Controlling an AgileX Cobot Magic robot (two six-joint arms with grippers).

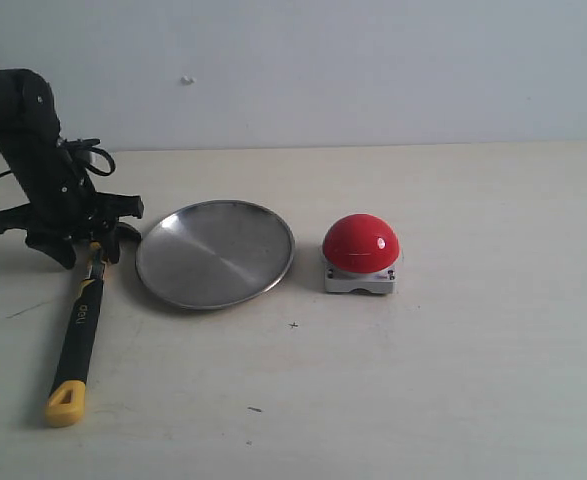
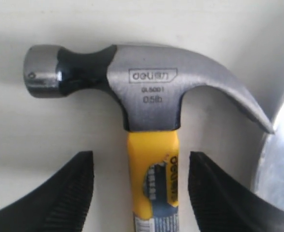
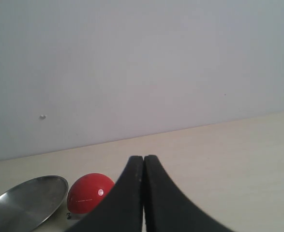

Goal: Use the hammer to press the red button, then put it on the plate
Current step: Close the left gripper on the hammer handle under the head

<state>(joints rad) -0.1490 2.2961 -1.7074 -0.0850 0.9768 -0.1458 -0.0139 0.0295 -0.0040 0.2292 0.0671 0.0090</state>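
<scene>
The hammer (image 1: 78, 330) lies flat on the table at the left, its yellow looped end toward the front edge. Its metal head (image 2: 146, 87) and yellow neck (image 2: 154, 179) fill the left wrist view. My left gripper (image 1: 91, 243) is down over the neck, open, with one finger (image 2: 69, 193) on each side and a gap to the neck on both sides. The silver plate (image 1: 215, 253) rests just right of the hammer's head. The red button (image 1: 361, 243) sits right of the plate. My right gripper (image 3: 144, 162) is shut and holds nothing; it is out of the exterior view.
The plate's rim (image 2: 277, 164) lies close beside the hammer's claw. A pale wall stands behind the table. The button (image 3: 89, 192) and the plate (image 3: 25, 200) also show low in the right wrist view.
</scene>
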